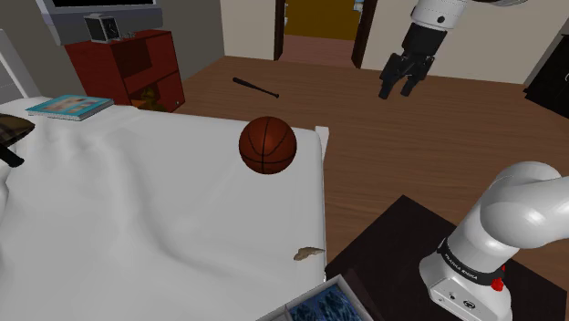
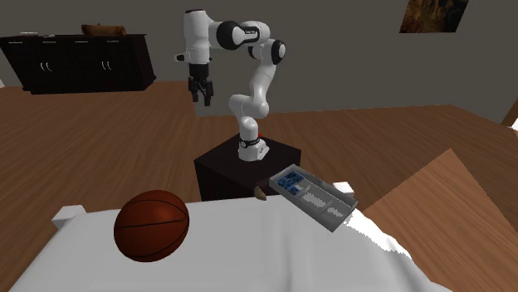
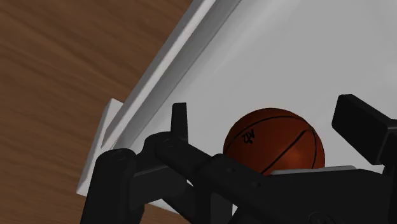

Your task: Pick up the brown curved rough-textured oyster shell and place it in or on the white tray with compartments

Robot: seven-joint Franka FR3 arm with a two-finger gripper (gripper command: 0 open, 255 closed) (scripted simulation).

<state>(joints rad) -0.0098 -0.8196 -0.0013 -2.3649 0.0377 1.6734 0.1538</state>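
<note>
**Wooden floor, white bed, arm held high**

Wood flooring surrounds a white-sheeted bed that carries a dark orange basketball. The brown curved rough oyster shell lies at the bed's edge nearest the stand, just beside the pale compartmented tray. The all-black two-finger gripper hangs over the floor, fingers apart, holding nothing, well apart from the shell.

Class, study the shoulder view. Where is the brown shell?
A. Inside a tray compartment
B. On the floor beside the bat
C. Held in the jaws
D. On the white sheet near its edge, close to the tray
D: the shell lies on the sheet at its edge, a little short of the tray and outside it.
</note>
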